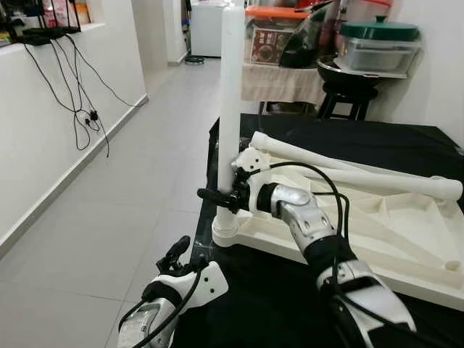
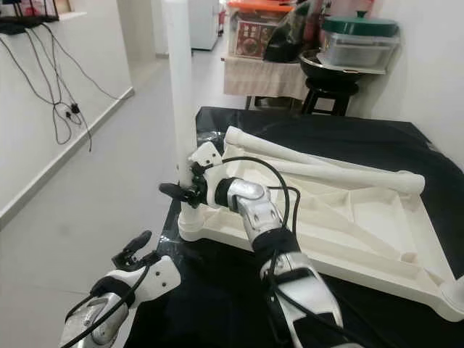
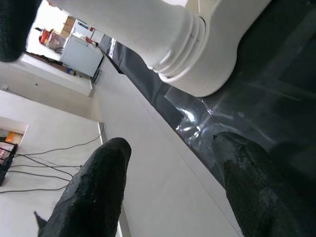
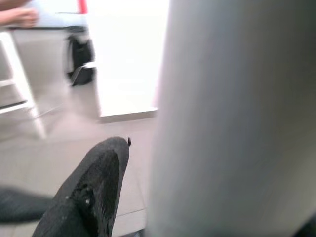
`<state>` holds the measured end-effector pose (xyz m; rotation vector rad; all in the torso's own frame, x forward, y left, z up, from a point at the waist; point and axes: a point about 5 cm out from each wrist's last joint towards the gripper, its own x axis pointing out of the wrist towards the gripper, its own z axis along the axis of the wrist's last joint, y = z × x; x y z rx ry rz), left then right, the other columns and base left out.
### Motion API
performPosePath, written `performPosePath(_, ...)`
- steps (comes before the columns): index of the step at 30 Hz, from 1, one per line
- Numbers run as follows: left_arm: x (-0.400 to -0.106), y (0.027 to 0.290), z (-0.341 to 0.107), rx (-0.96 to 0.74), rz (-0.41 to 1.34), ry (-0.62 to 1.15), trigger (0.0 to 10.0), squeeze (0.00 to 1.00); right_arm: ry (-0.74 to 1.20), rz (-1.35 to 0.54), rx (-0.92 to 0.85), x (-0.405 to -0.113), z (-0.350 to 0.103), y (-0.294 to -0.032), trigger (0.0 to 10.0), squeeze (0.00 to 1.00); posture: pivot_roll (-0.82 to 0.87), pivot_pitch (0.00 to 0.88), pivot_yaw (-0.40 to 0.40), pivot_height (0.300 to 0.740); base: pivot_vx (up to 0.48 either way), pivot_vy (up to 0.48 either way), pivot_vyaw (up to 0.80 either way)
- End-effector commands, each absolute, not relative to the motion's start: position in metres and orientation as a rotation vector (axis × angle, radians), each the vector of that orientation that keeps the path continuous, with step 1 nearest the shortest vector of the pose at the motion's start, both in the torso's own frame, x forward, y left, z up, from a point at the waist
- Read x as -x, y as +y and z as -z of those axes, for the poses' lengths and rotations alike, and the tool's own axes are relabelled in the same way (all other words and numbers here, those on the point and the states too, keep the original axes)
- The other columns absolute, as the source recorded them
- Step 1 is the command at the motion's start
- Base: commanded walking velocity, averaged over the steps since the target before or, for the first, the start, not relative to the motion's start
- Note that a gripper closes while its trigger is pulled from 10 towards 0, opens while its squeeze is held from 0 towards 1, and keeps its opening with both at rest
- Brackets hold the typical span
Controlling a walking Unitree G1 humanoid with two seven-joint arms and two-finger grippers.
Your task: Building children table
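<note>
The right gripper [image 1: 226, 194] is open around the upright leg [image 1: 230, 109], seated vertically in the upturned tabletop [image 1: 391, 239] corner socket, while the open left gripper [image 1: 176, 254] is held lower, just beside.

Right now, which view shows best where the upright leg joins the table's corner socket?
The left wrist view: the upright leg enters the corner socket close up. Both eye views show the joint small; the right wrist view shows blurred leg.

Pale glossy floor tiles [image 1: 145, 159] run down a bright corridor beside a white half-wall [image 1: 43, 123] draped with black cables [image 1: 80, 109]. A cloth-covered side table [image 1: 283, 81] and a black stool [image 1: 348, 98] stand at the far end.
</note>
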<state>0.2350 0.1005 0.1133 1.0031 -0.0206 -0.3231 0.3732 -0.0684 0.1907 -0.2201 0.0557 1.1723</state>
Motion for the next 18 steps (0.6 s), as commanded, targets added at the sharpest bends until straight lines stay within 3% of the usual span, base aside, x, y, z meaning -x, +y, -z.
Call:
performPosePath(1, -0.236, 0.101, -0.11, -0.998, 0.332, -0.01, 10.0, 0.0, 0.102, -1.283, 0.226, -0.37, -0.189, -0.059, 0.5, 0.0, 0.06, 0.0, -0.054, 0.74, 0.0, 0.0, 0.0)
performPosePath(3, -0.236, 0.101, -0.11, -0.999, 0.331, -0.01, 10.0, 0.0, 0.121, -1.286, 0.208, -0.372, -0.188, -0.059, 0.0, 0.0, 0.06, 0.0, -0.053, 0.74, 0.0, 0.0, 0.0)
performPosePath(15, -0.235, 0.1, -0.108, -0.999, 0.33, -0.01, 10.0, 0.0, 0.134, -1.369, 0.113, -0.367, -0.177, -0.065, 0.0, 0.0, 0.05, 0.0, -0.053, 0.74, 0.0, 0.0, 0.0)
performPosePath(18, -0.234, 0.1, -0.107, -0.999, 0.331, -0.011, 10.0, 0.0, 0.117, -1.259, 0.114, -0.37, -0.169, -0.069, 0.0, 0.0, 0.06, 0.0, -0.06, 0.74, 0.0, 0.0, 0.0)
